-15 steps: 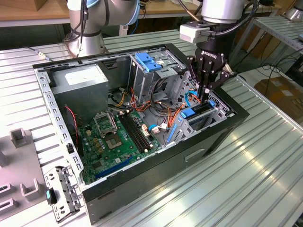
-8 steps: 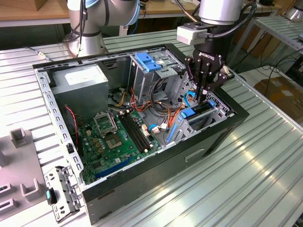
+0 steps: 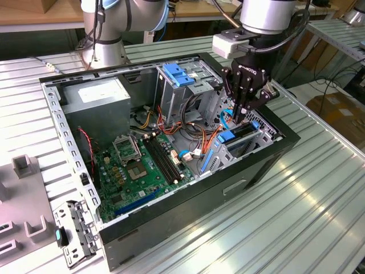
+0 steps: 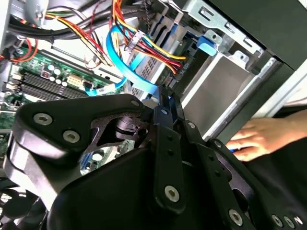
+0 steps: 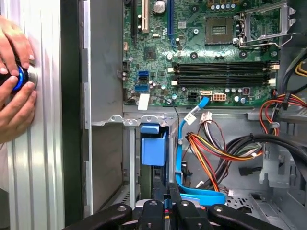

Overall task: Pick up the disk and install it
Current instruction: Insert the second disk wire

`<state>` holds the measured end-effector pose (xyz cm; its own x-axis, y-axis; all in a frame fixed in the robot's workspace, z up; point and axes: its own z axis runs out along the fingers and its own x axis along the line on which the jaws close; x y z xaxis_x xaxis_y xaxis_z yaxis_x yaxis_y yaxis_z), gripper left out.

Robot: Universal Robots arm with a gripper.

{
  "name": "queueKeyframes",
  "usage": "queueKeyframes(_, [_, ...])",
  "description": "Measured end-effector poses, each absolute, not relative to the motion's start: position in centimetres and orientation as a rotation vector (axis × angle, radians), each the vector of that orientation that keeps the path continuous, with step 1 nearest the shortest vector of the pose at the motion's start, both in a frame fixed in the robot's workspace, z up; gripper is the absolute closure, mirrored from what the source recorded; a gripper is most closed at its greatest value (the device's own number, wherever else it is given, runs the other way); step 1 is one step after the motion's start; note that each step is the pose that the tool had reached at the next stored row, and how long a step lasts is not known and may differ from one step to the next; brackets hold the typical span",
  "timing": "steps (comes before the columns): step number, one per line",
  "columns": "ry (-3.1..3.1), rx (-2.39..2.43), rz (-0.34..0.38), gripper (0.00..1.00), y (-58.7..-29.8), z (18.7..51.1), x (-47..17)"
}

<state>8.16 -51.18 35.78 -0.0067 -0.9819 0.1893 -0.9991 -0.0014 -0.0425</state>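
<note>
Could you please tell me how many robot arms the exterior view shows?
2. One arm stands behind the computer case, at the exterior view's left; the other hangs over the case's right-hand end, gripper lowered inside.

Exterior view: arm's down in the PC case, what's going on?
The gripper is lowered into the open computer case, over the drive bay at the exterior view's right. Its fingers look closed together, tips pinching a blue cable at that bay; the disk itself isn't clearly visible. In the first wrist view, a person's hand rests on a blue-ringed knob outside the case.
</note>
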Motion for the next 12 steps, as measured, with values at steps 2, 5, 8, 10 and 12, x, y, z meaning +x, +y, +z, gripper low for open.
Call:
queueKeyframes(2, [-2.156,2.149,0.236,0.84,-51.39,35.76,8.08])
queueKeyframes(5, [-2.170,2.161,0.222,0.84,-51.55,35.75,8.00])
queueKeyframes(8, [-2.171,2.161,0.222,0.84,-51.56,35.75,7.99])
queueKeyframes(10, [-2.171,2.161,0.222,0.84,-51.56,35.75,7.99])
queueKeyframes(12, [-2.171,2.161,0.222,0.84,-51.56,35.76,7.98])
